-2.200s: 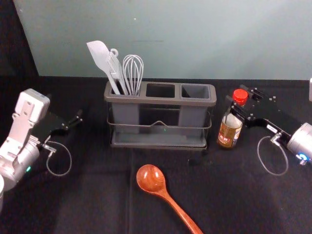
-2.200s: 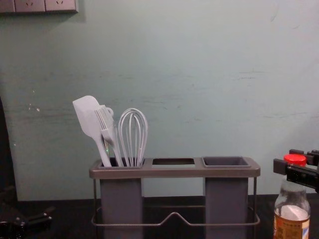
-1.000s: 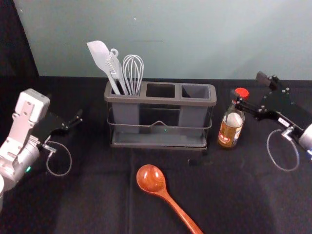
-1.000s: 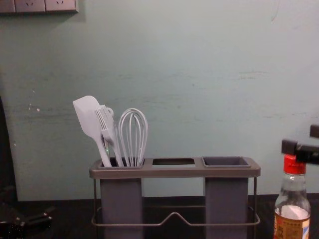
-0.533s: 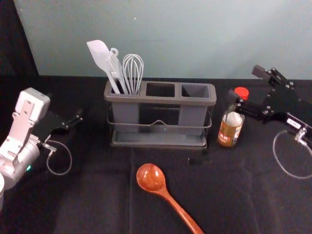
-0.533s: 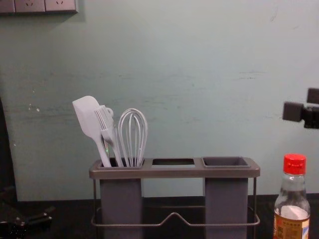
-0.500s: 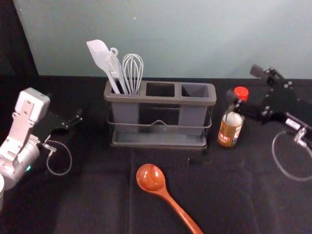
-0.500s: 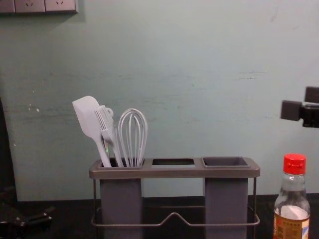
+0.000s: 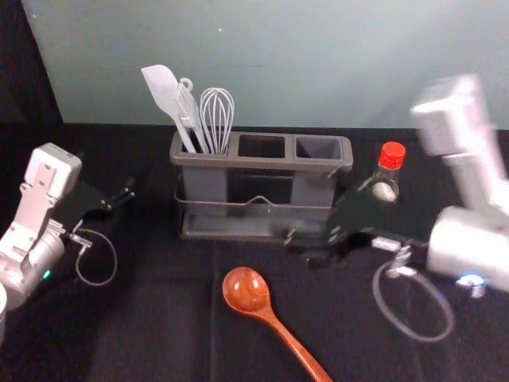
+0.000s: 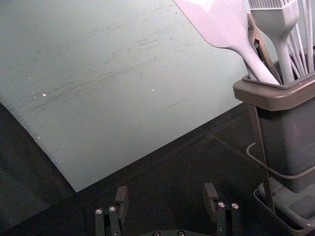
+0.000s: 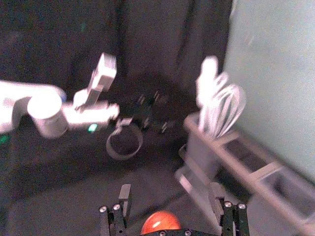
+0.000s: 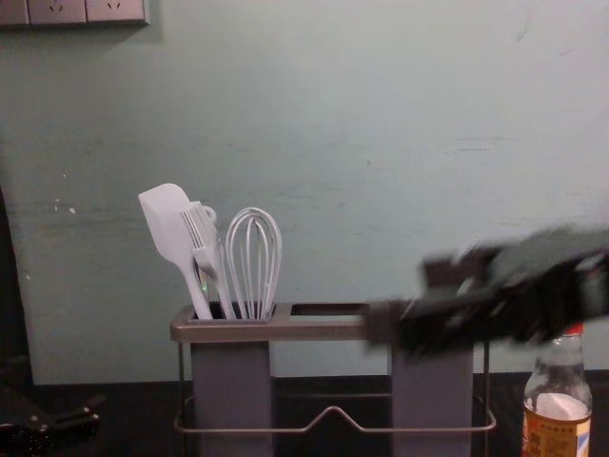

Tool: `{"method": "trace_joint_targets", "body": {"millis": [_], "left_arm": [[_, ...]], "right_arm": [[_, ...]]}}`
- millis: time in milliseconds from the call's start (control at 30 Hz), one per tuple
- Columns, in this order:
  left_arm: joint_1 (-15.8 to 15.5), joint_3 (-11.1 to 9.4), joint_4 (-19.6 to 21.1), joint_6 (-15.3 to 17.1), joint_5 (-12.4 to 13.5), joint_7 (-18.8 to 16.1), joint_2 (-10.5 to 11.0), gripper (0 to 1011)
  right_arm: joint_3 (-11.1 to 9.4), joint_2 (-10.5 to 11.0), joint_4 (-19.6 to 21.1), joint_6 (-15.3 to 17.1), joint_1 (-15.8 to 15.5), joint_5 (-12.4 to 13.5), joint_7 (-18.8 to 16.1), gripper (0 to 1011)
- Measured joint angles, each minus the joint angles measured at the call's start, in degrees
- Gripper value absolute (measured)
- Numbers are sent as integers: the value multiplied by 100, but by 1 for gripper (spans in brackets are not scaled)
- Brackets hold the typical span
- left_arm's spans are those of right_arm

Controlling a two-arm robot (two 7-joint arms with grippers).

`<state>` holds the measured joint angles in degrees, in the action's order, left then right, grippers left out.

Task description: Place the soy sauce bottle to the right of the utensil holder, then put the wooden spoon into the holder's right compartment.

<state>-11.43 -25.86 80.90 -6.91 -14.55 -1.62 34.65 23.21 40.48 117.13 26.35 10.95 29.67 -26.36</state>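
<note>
Near holder point(image 9: 262, 164), blurred right gripper point(image 9: 302, 247), seemingly released; bottle point(image 9: 391, 156) part-hidden behind; left gripper point(image 9: 127, 194) released, far left.

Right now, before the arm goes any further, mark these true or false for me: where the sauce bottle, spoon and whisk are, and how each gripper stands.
1. The soy sauce bottle stands to the right of the utensil holder. True.
2. The wooden spoon is in the holder's right compartment. False: it lies on the table, in front of the holder.
3. The whisk stands in the left compartment. True.
4. The right gripper is gripping the bottle. False: it is open and holds nothing.
5. The left gripper is open. True.
</note>
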Motion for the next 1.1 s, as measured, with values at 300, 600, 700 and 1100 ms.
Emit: {"method": "trace_joint_targets", "body": {"millis": [300, 600, 700, 1100], "left_arm": [[0, -1, 0, 0, 0, 0, 0, 1005], [0, -1, 0, 0, 0, 0, 0, 1005], [0, -1, 0, 0, 0, 0, 0, 1005], [0, -1, 0, 0, 0, 0, 0, 1005]], "right_arm": [[1162, -493, -395, 1927, 1052, -83, 66, 1000], [1700, -904, -984, 2648, 1507, -380, 239, 1000], [1808, -969, -1101, 2711, 1569, -503, 257, 1000], [2193, -1240, -1623, 2845, 1777, -946, 244, 1000]]}}
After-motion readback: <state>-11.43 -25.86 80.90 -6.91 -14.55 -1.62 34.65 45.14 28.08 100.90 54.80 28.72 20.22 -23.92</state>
